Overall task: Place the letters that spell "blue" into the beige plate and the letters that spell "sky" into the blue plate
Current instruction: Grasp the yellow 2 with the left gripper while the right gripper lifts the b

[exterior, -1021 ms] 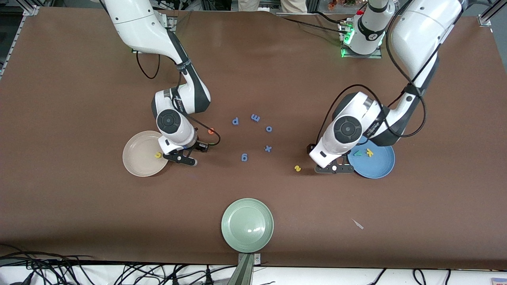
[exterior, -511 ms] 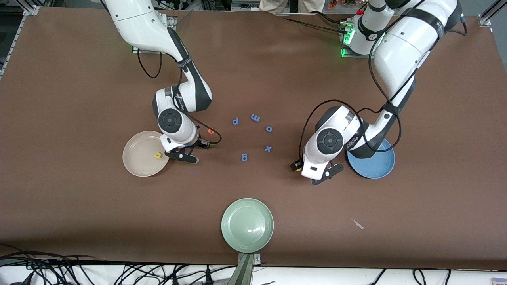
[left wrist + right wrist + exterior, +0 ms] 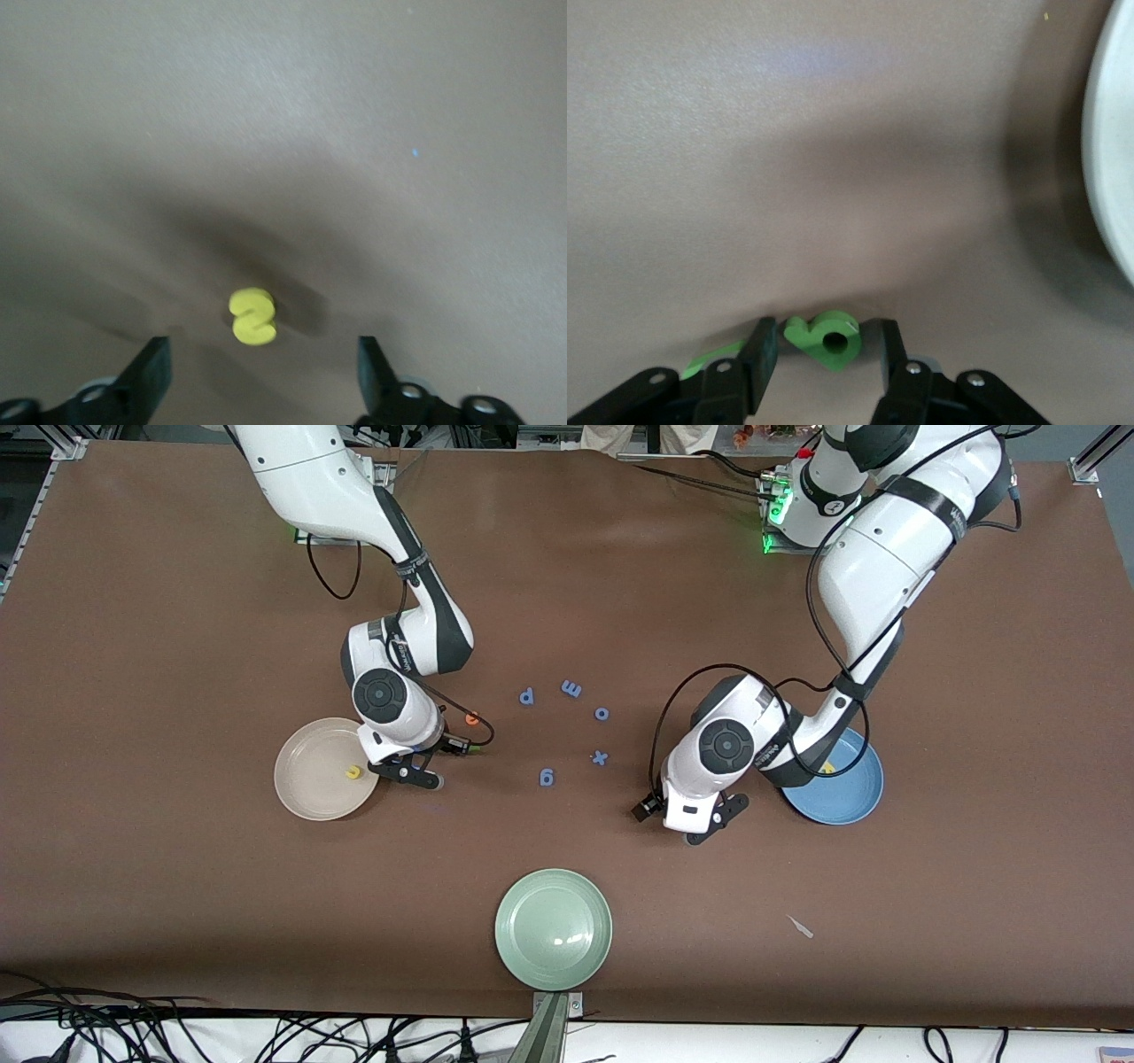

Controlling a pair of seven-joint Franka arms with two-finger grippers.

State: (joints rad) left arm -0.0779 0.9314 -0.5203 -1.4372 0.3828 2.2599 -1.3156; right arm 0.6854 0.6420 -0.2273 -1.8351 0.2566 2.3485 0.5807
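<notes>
Brown table (image 3: 177, 646): small yellow s (image 3: 253, 316), chunky, lying flat.

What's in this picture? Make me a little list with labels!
Left claw: open, either side of the yellow s
Right claw: shut on the green b, beside the beige plate
Beige plate: holds the yellow u
Blue plate: yellow k showing
Middle of table: blue letters
Green plate: nearest the camera
</notes>
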